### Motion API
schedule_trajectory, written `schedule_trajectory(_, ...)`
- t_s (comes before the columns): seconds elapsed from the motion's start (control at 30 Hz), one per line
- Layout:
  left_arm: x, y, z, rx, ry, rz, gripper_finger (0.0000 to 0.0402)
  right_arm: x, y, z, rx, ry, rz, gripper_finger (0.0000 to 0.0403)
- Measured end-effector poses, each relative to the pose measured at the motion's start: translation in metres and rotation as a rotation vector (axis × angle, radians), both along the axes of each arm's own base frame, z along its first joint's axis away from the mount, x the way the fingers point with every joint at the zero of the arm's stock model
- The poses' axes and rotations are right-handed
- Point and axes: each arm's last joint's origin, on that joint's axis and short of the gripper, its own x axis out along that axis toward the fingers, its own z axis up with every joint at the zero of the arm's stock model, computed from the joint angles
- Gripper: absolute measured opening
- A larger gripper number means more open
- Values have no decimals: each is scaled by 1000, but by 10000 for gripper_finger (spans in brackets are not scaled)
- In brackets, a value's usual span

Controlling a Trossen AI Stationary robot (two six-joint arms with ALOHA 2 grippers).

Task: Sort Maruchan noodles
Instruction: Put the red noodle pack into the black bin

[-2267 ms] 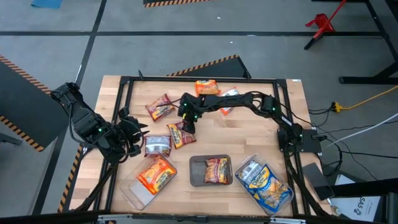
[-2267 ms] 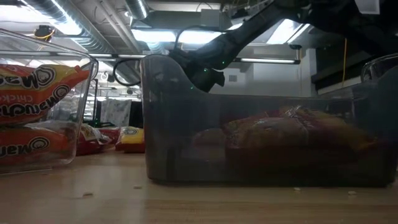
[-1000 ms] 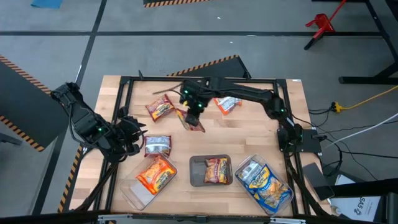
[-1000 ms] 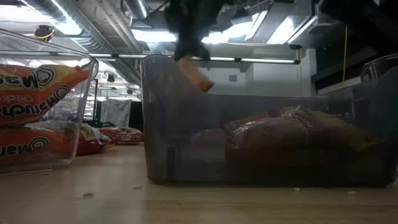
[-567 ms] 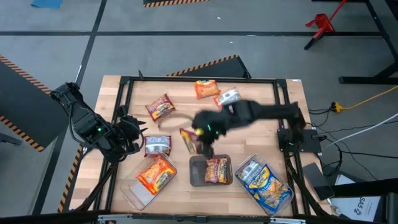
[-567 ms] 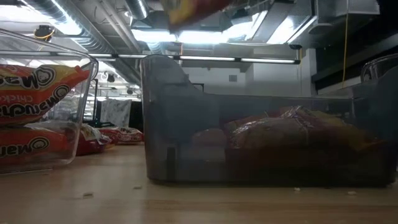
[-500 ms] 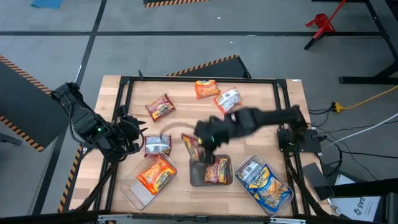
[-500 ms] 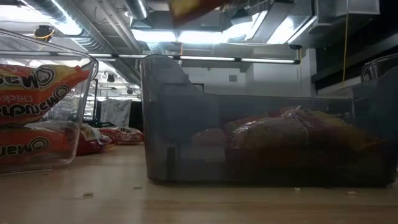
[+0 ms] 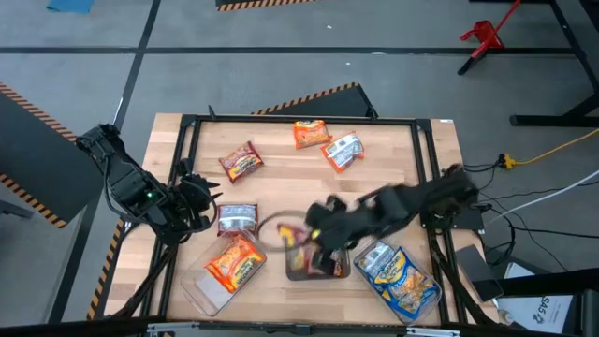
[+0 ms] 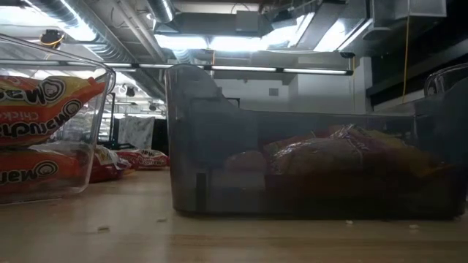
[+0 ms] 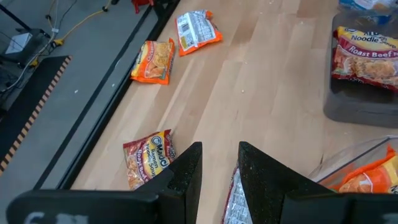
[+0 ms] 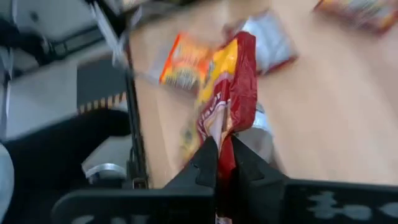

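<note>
pinched by one edge in the right gripper over the middle tray, the dark red packet could be swung past the rim; left jaws stand parted.

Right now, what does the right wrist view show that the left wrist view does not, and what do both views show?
Only the right wrist view shows the right end effector shut on a dark red noodle packet, hanging in the air above the table.

Only the left wrist view shows the left end effector over a silver-backed packet, the grey tray holding a Roast Beef packet, and three loose packets farther off on the wood.

Both show the wooden table with loose noodle packets lying on it.
</note>
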Motion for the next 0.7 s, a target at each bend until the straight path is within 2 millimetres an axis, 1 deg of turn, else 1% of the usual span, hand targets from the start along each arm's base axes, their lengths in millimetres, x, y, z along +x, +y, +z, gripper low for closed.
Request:
schedule_trajectory(0.07, 0, 0, 0, 0, 0, 0, 98, -17, -14, 19, -33, -41, -27, 0)
schedule_trajectory(0.13, 0, 0, 0, 0, 0, 0, 98, -32, -24, 30, -62, -67, -59, 0)
schedule_trajectory(0.17, 0, 0, 0, 0, 0, 0, 98, -38, -28, 33, -70, -68, -70, 0)
schedule_trajectory(0.23, 0, 0, 0, 0, 0, 0, 98, -48, -36, 31, -76, -49, -81, 0)
schedule_trajectory(0.3, 0, 0, 0, 2, -2, 2, 98, -55, -42, 21, -84, -12, -88, 0)
schedule_trajectory(0.4, 0, 0, 0, 9, -10, 5, 98, -63, -51, 0, -71, -1, -101, 0)
schedule_trajectory(0.6, 0, 1, 1, 15, -29, 19, 98, -76, -71, -33, 63, -206, -71, 0)
schedule_trajectory(0.7, 0, 1, 1, 2, -37, 29, 98, -80, -74, -58, 164, -302, -55, 0)
